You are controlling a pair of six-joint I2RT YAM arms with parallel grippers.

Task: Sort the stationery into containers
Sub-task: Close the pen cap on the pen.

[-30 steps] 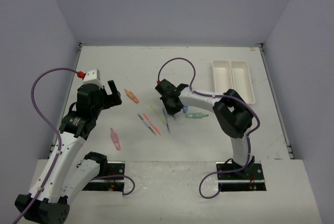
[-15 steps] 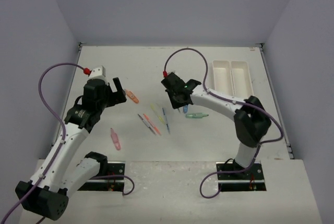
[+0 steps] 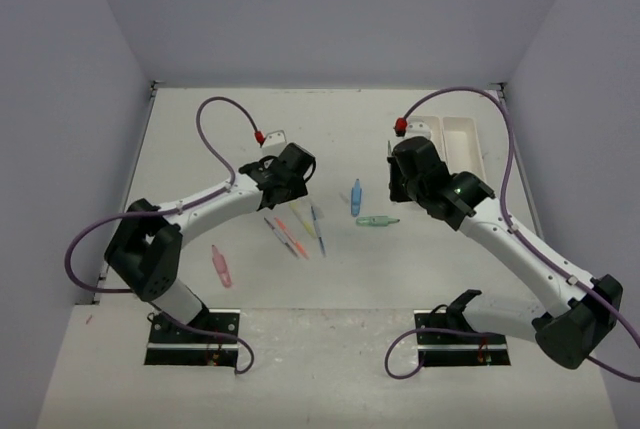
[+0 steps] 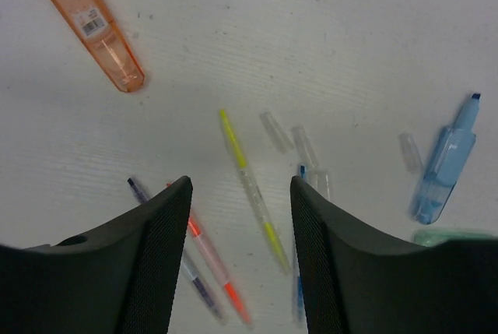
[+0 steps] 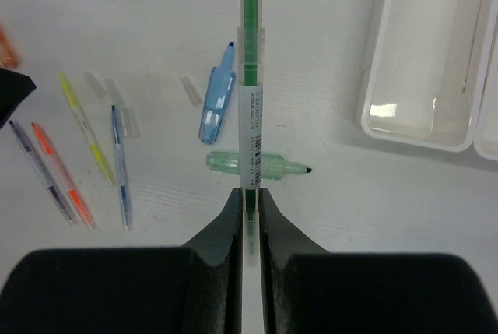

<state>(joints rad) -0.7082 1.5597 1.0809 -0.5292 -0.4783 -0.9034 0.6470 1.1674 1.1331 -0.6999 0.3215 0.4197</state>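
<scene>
My right gripper [image 5: 249, 194] is shut on a thin green pen [image 5: 250, 77] and holds it above the table, left of the two white trays [image 5: 420, 135]. In the top view it [image 3: 400, 184] hovers beside the trays [image 3: 468, 154]. A green marker [image 5: 284, 166] and a blue marker [image 5: 216, 100] lie below it. My left gripper [image 4: 240, 186] is open and empty above a yellow pen [image 4: 233, 143], with a pink-orange pen [image 4: 210, 260], a grey-purple pen [image 4: 140, 191] and a thin blue pen [image 4: 299, 287] near it. In the top view it [image 3: 295, 177] is over the pen cluster [image 3: 290, 234].
An orange marker [image 4: 93, 26] lies up-left of my left gripper. A pink marker [image 3: 220, 265] lies alone at the near left. Small clear caps [image 4: 303, 143] are scattered by the pens. Walls enclose the table on three sides.
My right gripper lifted the green pen from the pen cluster and carried it right, toward the trays. My left arm swung right, from beside the orange marker to over the cluster.
</scene>
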